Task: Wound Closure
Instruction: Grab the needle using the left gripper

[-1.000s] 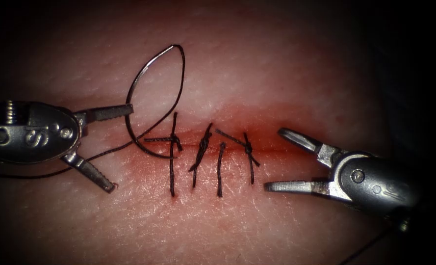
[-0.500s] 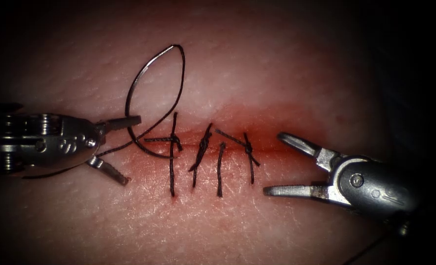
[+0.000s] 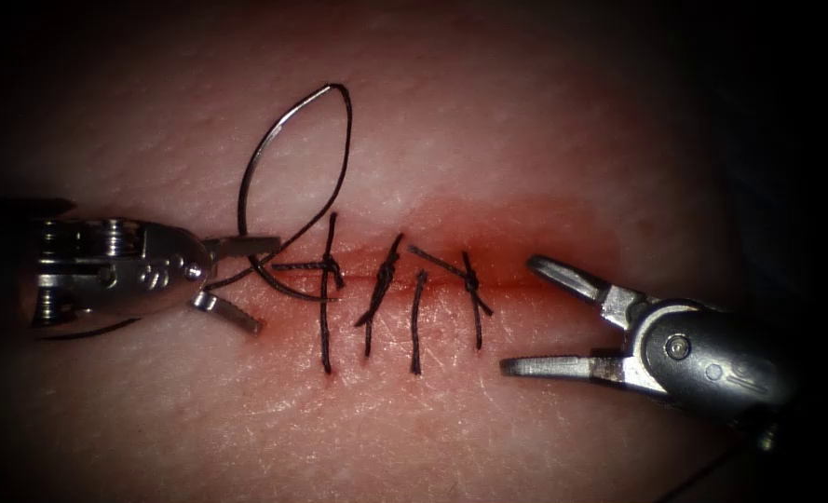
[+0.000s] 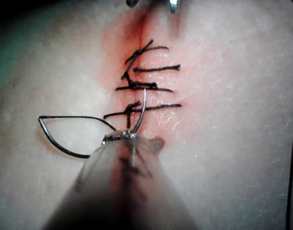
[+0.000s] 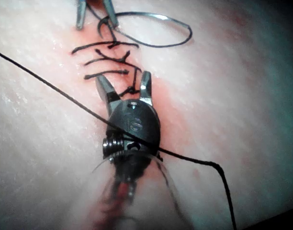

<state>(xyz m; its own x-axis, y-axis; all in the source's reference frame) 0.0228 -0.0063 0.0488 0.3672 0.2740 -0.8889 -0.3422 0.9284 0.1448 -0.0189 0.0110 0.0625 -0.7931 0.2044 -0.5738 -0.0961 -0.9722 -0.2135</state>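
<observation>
Needle lies on tissue, left end of cut, arc running up from there; not in tissue. Left tool jaws apart around its lower curve, holding nothing, nearest. Right tool jaws apart, empty, right of stitches.

We log the left tool coming in low from the left, shaft nearly level, wrist straight. Its fingers are spread apart, the far one level, the near one angled down toward us. They straddle the needle without clamping it, so we mark it as holding nothing.

The right tool enters from the right, wrist angled up and left. Its fingers are parted wide in a V, the near one lying level, and grip nothing. The right wrist view also shows this spread.
</observation>
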